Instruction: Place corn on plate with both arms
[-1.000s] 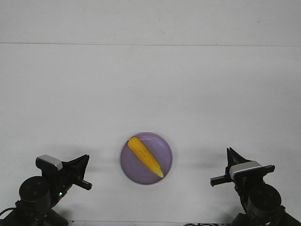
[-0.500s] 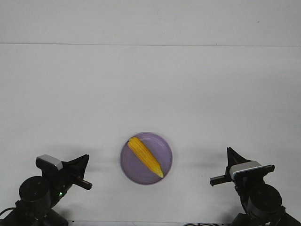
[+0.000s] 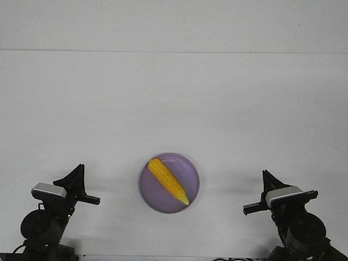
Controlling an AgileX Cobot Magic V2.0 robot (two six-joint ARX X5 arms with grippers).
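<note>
The yellow-orange corn (image 3: 168,180) lies diagonally on the lavender plate (image 3: 188,166), its pointed end toward the near right. The plate sits on the white table near the front, midway between the arms. My left gripper (image 3: 79,171) is at the front left, well apart from the plate, its pointed fingers together and empty. My right gripper (image 3: 266,177) is at the front right, also apart from the plate, fingers together and empty.
The white table (image 3: 174,109) stretches back to a seam line (image 3: 174,51) at the far side. Nothing else lies on it.
The left arm has turned and shifted: its gripper tip moved left and up a little, and the grey-white block sits lower. The right arm, corn and plate have not moved.
</note>
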